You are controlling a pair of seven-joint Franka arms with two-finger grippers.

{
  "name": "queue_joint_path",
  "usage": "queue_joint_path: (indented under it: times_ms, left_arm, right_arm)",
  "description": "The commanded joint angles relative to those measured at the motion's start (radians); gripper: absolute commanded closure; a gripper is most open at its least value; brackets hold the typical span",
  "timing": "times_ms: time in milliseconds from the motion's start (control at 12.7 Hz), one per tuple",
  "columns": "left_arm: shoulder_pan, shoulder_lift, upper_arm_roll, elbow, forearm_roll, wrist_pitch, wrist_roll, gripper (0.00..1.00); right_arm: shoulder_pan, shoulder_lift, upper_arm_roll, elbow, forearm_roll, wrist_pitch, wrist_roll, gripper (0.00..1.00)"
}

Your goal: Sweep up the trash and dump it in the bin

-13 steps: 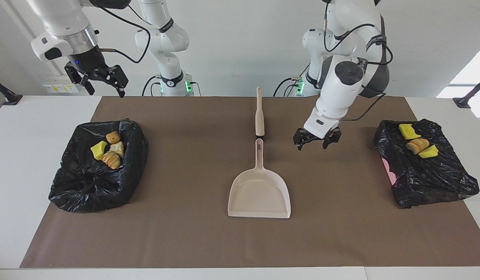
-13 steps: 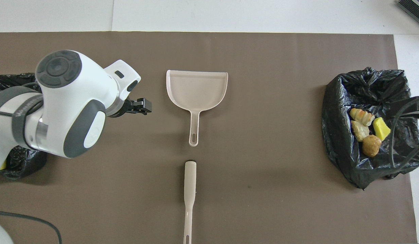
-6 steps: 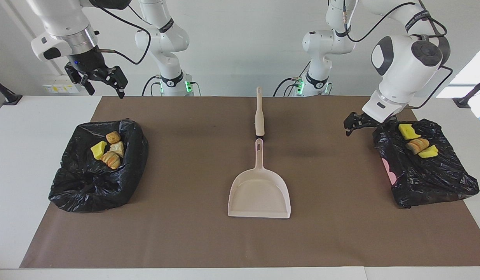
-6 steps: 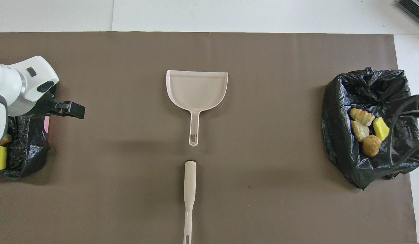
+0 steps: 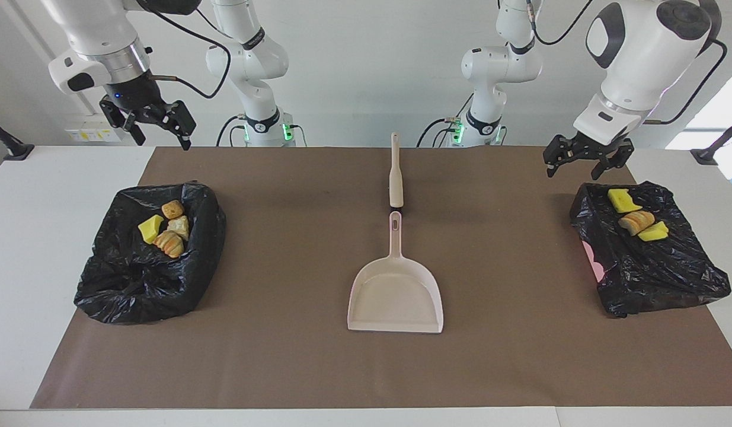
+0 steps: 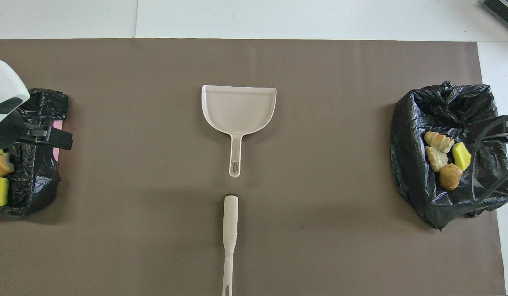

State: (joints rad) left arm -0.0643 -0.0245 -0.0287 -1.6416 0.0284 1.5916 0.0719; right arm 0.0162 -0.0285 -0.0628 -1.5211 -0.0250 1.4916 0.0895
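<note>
The trash lies in two black-bagged bins. The bin (image 5: 122, 284) at the right arm's end holds a yellow sponge piece (image 5: 150, 228) and bread-like lumps (image 5: 170, 243). The bin (image 5: 656, 279) at the left arm's end holds yellow pieces (image 5: 623, 200) and a bread lump (image 5: 635, 222). My left gripper (image 5: 573, 172) hangs open and empty over the mat-side edge of that bin, also seen in the overhead view (image 6: 66, 140). My right gripper (image 5: 159, 137) waits open and empty, raised over the other bin.
A pale pink dustpan (image 5: 395, 293) lies mid-mat, its handle pointing toward the robots. A matching brush (image 5: 396, 178) lies in line with it, nearer the robots. A brown mat (image 5: 283, 356) covers the table between the bins.
The left arm has swung from beside the dustpan's handle toward its own end of the table and risen above the bin there. The right arm has not moved.
</note>
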Motion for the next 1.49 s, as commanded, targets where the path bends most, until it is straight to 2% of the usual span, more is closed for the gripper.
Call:
queue_joint_path:
  times_ms: [0,471,1414]
  left_arm:
    - [0.009,-0.035,0.004,0.065,0.018,-0.079,0.009,0.0]
    - [0.007,-0.089,-0.008,0.036,-0.002,-0.062,0.008,0.0]
    - [0.008,-0.104,0.003,0.028,-0.033,-0.075,-0.047,0.0]
  right_arm:
    - [0.005,-0.013,-0.008,-0.022,0.017,0.015,0.015,0.0]
    - [0.004,-0.013,-0.008,-0.022,0.017,0.015,0.01,0.0]
    - [-0.001,-0.011,-0.008,-0.021,0.016,0.013,0.004,0.0]
